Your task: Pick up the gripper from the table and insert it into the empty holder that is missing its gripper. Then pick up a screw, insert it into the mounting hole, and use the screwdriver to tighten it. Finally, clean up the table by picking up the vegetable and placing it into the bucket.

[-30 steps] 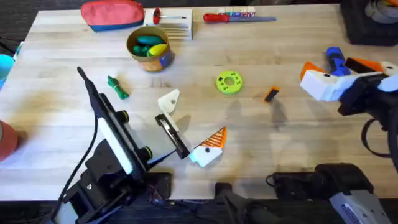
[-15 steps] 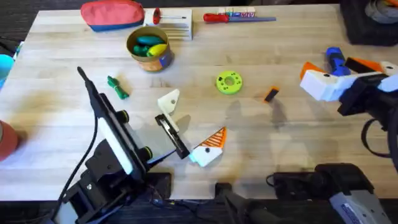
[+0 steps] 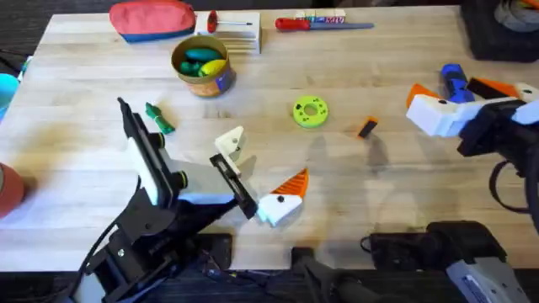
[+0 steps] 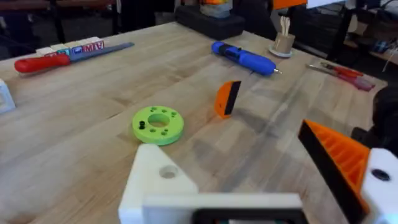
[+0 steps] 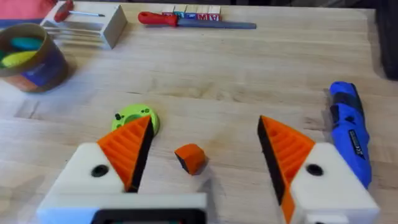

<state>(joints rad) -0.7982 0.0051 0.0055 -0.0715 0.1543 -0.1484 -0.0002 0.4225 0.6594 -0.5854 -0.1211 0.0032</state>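
The bucket [image 3: 202,66] stands towards the back of the worktop [image 3: 354,210], left of centre, and holds a blue piece and a yellow piece (toy food, perhaps). Behind it lie a red pouch [image 3: 152,18] and a white rack [image 3: 229,34]. The vegetable [image 3: 159,118] lies on the bare wood in front of the bucket, just beside the left arm. The left pincer [image 3: 257,172] is held above mid-worktop, fingers apart: one is the holder [image 4: 155,180], with no pad, the other carries an orange pad. Beyond it sit a green disc [image 3: 310,111] and a small orange piece [image 3: 367,127], apart from each other. The right pincer [image 5: 202,152] hovers near the worktop's right edge, jaws apart, empty. The screwdriver [image 5: 349,127] lies just beside it.
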